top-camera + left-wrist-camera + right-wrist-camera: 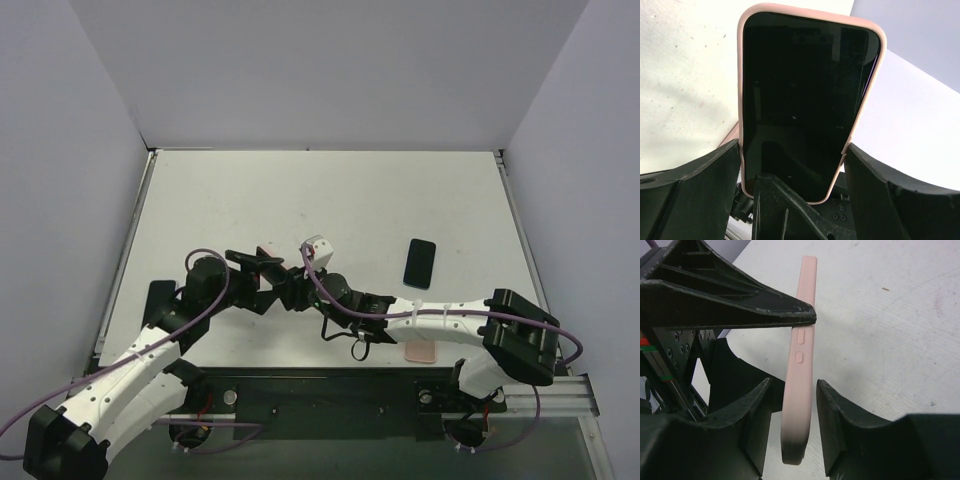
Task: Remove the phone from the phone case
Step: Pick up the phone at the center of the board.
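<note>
Top camera first: both arms reach to the middle of the table (pixel 330 190) and their tips meet there. The left gripper (pixel 264 258) reaches from the near left, and the phone case (pixel 268 249) shows only as a pink sliver at its tip. The right gripper (pixel 292 282) reaches from the near right and sits just beside it. Well off to the right a loose black handset (pixel 420 263) lies flat on the table. A flat pink piece (pixel 420 352) sits at the near edge, under the right arm.

Over to the left wrist camera, and here's the case face-on, pink rim all the way round. The phone (pixel 800 90) is seated inside it, dark screen toward the lens. The left gripper's jaws stand wide, and its fingers (pixel 700 185) press on the two long edges near the case's lower end. That's a solid hold across the full width.

Right wrist camera now: the case is edge-on, side buttons facing the lens, one end sitting between the right gripper's fingers (pixel 855 435). Those jaws are narrowed but not clamped. One finger is all but against the case, while the other shows a sliver of gap, so nothing is gripped on this side yet. One black finger of the left gripper crosses from the upper left, its tip on the case's edge just above the buttons.
</note>
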{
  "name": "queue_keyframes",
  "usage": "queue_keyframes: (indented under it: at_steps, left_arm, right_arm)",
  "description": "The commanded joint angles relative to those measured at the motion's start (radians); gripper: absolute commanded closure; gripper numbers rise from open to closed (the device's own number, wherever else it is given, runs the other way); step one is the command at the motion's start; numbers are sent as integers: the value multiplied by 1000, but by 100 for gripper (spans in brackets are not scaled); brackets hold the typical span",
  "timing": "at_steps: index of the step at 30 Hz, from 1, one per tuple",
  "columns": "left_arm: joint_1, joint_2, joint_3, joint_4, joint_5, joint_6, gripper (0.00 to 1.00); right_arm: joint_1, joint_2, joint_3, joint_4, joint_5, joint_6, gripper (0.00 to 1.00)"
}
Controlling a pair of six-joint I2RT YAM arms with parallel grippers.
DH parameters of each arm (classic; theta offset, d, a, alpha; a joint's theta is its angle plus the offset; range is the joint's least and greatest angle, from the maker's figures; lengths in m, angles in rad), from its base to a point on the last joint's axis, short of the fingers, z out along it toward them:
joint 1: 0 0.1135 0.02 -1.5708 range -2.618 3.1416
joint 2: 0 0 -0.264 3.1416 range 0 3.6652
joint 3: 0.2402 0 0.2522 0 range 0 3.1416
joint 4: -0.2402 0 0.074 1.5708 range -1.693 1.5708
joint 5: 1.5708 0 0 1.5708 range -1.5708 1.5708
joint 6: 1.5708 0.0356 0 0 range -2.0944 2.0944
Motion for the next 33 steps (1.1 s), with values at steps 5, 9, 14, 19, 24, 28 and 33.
queue_keyframes:
  at_steps: [5,9,14,19,24,28,33]
  left_arm:
    - [-17,-49,5,214,50,4,74]
    - [-18,-57,32,192,93,178,13]
    - [-21,-109,-31,132,118,288,12]
    - [-20,-163,-216,457,149,132,11]
    - [-6,-103,-100,446,229,473,18]
    - [-14,48,234,50,339,967,18]
    - [-44,165,422,-65,591,1260,14]
  right_arm:
    - [-12,-39,33,-14,77,12,100]
    - [-77,-147,-25,-123,25,28,100]
    - [-221,-351,-129,-215,-139,60,100]
    - [-239,-499,-163,-359,-148,3,100]
    - [-345,-569,-96,-540,-378,-55,100]
    - [-416,-527,50,-863,-612,-144,100]
    - [-420,-507,93,-908,-917,-156,100]
